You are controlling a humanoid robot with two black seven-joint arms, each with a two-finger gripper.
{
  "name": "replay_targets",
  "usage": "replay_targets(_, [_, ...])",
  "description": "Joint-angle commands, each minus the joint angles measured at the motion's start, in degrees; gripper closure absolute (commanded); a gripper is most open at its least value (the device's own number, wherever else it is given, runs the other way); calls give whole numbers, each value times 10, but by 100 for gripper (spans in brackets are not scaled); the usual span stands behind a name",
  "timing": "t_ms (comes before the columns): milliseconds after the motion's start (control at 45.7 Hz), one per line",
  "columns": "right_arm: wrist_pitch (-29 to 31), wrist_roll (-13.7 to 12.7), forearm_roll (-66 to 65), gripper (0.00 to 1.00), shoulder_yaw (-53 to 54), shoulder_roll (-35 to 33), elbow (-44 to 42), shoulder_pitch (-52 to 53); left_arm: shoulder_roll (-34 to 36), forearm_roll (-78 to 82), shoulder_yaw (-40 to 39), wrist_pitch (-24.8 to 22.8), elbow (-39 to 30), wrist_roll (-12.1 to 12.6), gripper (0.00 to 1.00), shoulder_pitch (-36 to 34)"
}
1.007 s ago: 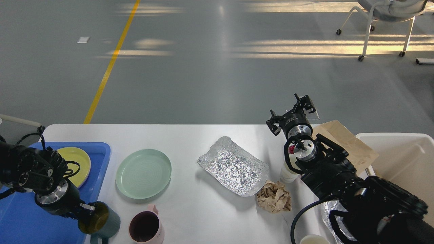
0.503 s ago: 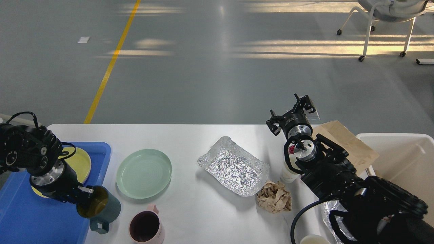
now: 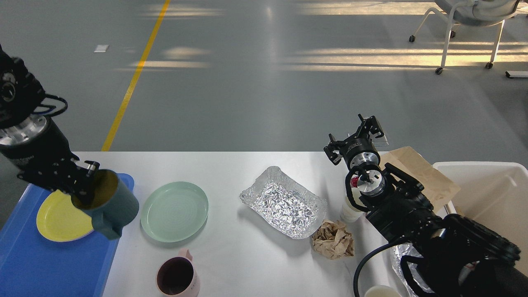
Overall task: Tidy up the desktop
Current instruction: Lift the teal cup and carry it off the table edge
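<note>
Sunlit grey floor (image 3: 264, 82), yellow line (image 3: 134, 78), wheeled chair (image 3: 470, 24) far right

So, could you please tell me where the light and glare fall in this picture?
Head view: sunlight streaks the floor at upper right; the foil tray glints; soft shadows lie beside the green plate on the desktop; focus looks sharp.

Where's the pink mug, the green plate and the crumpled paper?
Pink mug (image 3: 178, 279), head view, dark inside.
Green plate (image 3: 174, 210), head view, its middle.
Crumpled paper (image 3: 334, 239), head view, its middle.
</note>
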Motion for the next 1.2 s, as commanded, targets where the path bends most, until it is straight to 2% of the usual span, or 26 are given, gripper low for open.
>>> replay_targets(0, [0,0,0,0,0,0,0,0,3,0,11,-4,0,1,100,-92])
replay_targets(109, [0,0,0,0,0,0,0,0,15,0,23,-4,2,5,100,-172])
replay_targets(241, [0,0,0,0,0,0,0,0,21,0,28,-4,8,6,100,-232])
replay_targets(416, [0,0,0,0,0,0,0,0,15,2,39,-4,10,10,100,-229])
replay_targets(525, [0,0,0,0,0,0,-1,0,16,3,48,-4,10,12,100,-181])
replay_targets(744, [0,0,0,0,0,0,0,0,25,23,80,-4,15,42,100,-53])
replay_targets(941, [0,0,0,0,0,0,-1,0,54,52,108,-1,51,43,100,76])
replay_targets(1182, [0,0,0,0,0,0,0,0,83,69,108,165,101,44,100,218])
